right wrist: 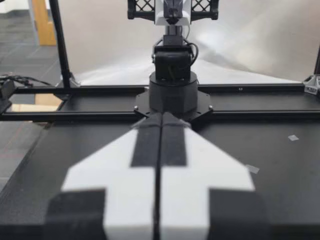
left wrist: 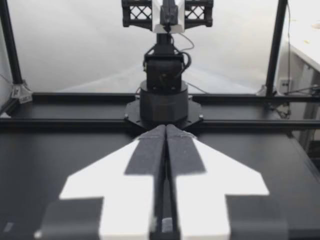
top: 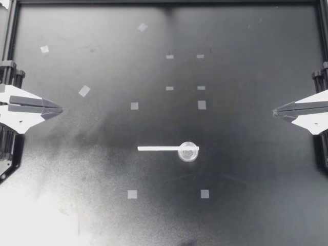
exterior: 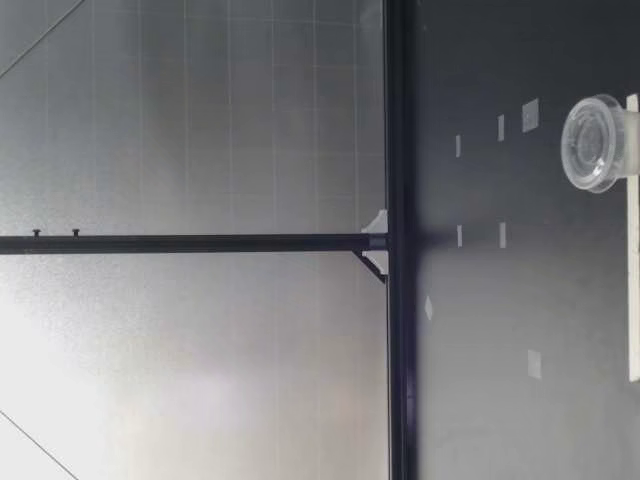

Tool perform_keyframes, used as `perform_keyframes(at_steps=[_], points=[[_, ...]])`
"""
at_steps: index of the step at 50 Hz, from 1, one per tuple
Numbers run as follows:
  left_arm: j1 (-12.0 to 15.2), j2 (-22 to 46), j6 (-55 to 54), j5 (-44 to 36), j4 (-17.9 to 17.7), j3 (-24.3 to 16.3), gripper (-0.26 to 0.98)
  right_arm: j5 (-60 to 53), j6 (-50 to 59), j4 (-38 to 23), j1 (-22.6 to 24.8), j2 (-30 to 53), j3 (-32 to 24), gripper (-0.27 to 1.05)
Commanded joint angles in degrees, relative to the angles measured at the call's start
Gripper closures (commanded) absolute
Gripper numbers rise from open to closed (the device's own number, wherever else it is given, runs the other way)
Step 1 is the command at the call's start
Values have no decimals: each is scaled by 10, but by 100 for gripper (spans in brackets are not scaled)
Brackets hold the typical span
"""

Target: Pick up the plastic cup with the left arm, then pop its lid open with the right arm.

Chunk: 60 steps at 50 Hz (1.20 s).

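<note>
Small clear cup (top: 188,151) down on the dark bench (top: 256,169), close to the middle. Thin white strip (top: 159,148) lying flat, touching the cup and stretched toward the left edge. Back at the left edge, the left end effector (top: 60,109), clenched tight with nothing in it. Back at the right edge, the right end effector (top: 274,111), clenched tight too, also holding nothing. Cup well apart from both, between them, a bit nearer the right one. Little pale tape squares (top: 134,106) dotted around the cup.
</note>
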Motion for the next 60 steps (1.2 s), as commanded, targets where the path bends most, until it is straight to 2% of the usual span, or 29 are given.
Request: perform_keyframes(at_steps=[1,6,13,18,29,33,37,46,60], points=[[-4,-13,13,-9,4,0,70,-4,-1,0,2,-2,-4,72],[-5,-19,11,-9,4,2,85,-4,2,0,2,-8,-1,88],[-4,-16,4,-5,1,4,86,-4,22,2,1,-6,4,90],[-4,-4,6,0,0,-16,86,0,42,2,2,4,-15,90],[9,106,17,99,2,-113,86,105,42,0,2,83,-105,90],[12,153,19,93,4,-124,85,109,47,1,2,122,-118,90],[13,191,21,63,4,-116,84,96,63,3,2,155,-118,90],[13,307,8,-35,0,-106,76,50,130,0,3,242,-117,90],[13,467,-13,-64,1,-162,45,10,165,0,31,384,-124,90]])
